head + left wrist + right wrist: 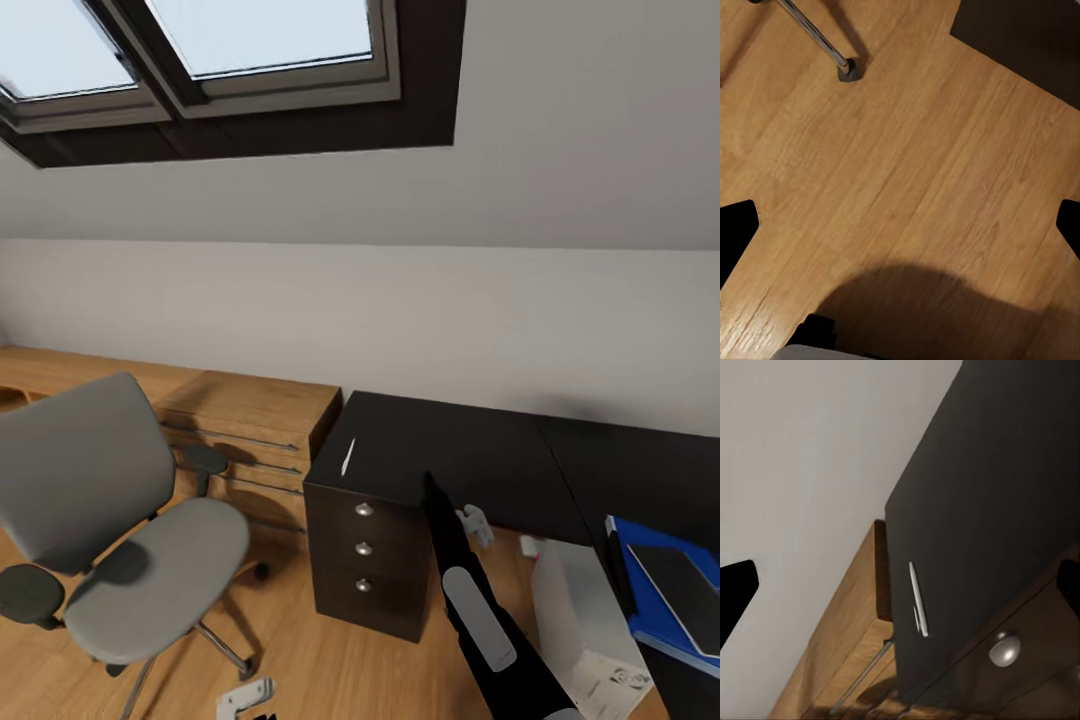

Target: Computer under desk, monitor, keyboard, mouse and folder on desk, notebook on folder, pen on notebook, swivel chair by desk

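A white pen [347,457] lies on the black desk [470,455] near its left edge, above the drawers; the right wrist view shows the pen [917,600] too. At the far right a blue folder [648,612] carries a dark notebook [688,580]. A white computer case [585,630] stands beside it. The grey swivel chair [120,540] stands left of the desk with a bare seat. My right arm [470,590] reaches up toward the desk, and my right gripper [900,585] is open and holds nothing. My left gripper [900,225] hangs open over the wooden floor.
A wooden drawer unit [250,430] stands against the wall between the chair and the desk. A chair leg with its caster [846,71] shows on the floor under my left gripper. Skylights [260,40] sit in the sloped ceiling above.
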Controlling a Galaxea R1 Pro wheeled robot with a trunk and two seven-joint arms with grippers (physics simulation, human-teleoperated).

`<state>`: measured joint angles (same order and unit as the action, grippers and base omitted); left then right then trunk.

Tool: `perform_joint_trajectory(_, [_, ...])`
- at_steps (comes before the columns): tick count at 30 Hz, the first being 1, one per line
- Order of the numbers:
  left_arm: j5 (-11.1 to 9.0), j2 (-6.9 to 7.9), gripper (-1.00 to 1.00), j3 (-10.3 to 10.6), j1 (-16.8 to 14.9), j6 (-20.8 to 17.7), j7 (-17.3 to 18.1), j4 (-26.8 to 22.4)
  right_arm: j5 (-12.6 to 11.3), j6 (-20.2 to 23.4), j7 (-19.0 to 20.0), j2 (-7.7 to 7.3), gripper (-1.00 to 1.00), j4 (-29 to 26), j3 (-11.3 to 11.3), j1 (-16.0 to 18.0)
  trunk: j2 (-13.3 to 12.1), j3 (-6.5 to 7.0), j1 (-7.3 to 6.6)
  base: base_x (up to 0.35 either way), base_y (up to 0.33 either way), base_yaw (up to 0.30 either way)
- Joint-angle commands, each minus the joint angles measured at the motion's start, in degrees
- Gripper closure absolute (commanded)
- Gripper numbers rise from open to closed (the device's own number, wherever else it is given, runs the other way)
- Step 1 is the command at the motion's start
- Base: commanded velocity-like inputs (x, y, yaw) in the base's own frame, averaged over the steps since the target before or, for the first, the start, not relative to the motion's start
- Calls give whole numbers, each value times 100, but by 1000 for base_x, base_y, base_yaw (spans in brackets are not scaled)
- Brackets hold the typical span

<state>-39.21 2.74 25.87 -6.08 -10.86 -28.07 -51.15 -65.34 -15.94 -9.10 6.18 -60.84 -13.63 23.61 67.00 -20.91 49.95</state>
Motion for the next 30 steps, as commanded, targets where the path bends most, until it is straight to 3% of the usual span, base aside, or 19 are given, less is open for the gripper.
perform_joint_trajectory(1, [-32, 8, -100, 30, -7, -14, -42, -9, -49, -40, -21, -3, -100, -7, -17, 3, 5, -4, 0, 0, 0, 256])
perform_joint_trajectory(22, [-34, 9, -100, 35, -7, -4, -32, -18, -49, -36, -22, -3, -100, -6, -17, 3, 5, 57, 0, 105, 0, 255])
perform_joint_trajectory(30, [-22, 8, -100, 82, -7, -2, -41, -32, -57, -32, -15, -8, -100, -15, -15, 3, 5, 61, 0, 6, 0, 79])
